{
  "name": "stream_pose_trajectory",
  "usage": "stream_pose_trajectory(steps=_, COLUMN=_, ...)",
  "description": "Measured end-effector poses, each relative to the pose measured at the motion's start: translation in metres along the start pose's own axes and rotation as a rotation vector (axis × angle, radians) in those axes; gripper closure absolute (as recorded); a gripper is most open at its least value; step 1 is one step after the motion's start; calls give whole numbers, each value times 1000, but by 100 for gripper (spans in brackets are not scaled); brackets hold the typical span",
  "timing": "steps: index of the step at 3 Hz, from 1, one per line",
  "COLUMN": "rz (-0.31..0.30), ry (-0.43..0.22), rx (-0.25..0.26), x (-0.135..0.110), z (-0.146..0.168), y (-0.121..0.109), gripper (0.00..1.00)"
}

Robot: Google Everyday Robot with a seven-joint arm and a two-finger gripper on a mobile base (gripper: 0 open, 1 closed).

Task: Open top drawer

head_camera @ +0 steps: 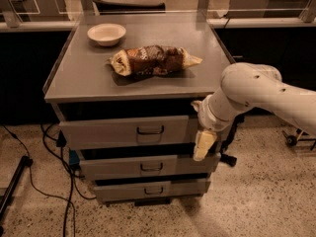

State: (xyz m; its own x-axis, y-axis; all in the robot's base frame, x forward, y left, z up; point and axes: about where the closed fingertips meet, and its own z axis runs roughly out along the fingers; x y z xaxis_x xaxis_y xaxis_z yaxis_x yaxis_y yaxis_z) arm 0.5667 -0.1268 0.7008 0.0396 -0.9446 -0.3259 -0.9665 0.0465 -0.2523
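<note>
The top drawer (113, 131) is the widest grey front of three in a grey metal cabinet, with a small dark wire handle (150, 130) at its centre. My gripper (203, 145) hangs pointing down at the right end of that drawer front, to the right of the handle and apart from it. It overlaps the right edge of the drawer and the gap above the middle drawer. My white arm (252, 95) reaches in from the right.
A white bowl (106, 33) and a brown snack bag (153, 59) lie on the cabinet top (74, 78). The middle drawer (123, 168) and bottom drawer (128, 191) sit below. Cables (49, 147) trail on the floor at left. A wheeled base (292, 139) stands at right.
</note>
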Motion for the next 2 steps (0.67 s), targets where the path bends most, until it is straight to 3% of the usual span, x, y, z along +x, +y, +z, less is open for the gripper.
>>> stream_pose_trajectory(steps=2, rz=-18, ry=28, rx=-77, x=-6, z=49, y=-21, gripper=0)
